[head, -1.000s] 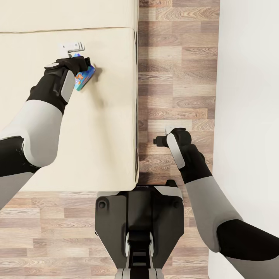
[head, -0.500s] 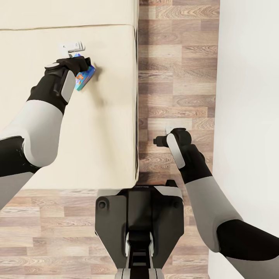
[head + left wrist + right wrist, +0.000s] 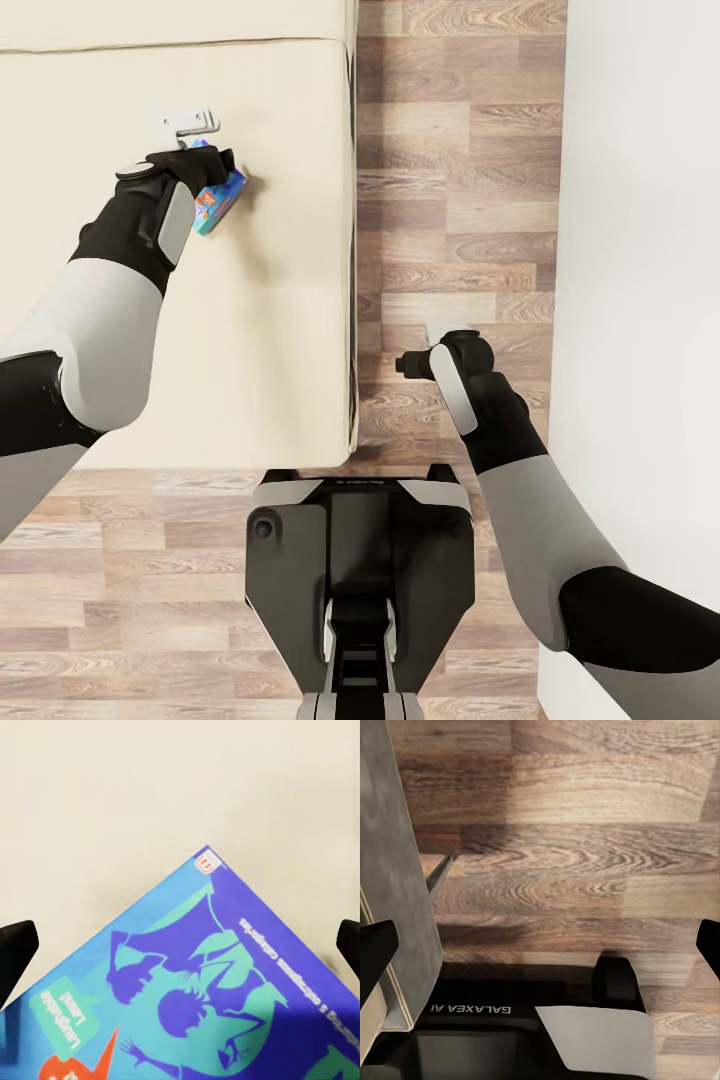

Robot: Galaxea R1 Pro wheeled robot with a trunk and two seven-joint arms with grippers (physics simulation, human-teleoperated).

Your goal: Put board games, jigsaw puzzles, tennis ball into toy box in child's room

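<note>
Head view: the left gripper (image 3: 205,160) is clenched on a board game (image 3: 215,200), a blue-green box held tilted above the bed (image 3: 270,330) mattress, its lower edge at or near the fabric. Left wrist view: the box (image 3: 217,1005) fills the space between the two dark fingertips (image 3: 15,956), its print upside down (one green tag seems to read "Laughable Laws!", the rest too small). Right gripper (image 3: 418,350) hangs released over the wood floor (image 3: 450,200) beside the bed, with "GALAXEA AI" readable on the robot base (image 3: 472,1009) beneath it.
</note>
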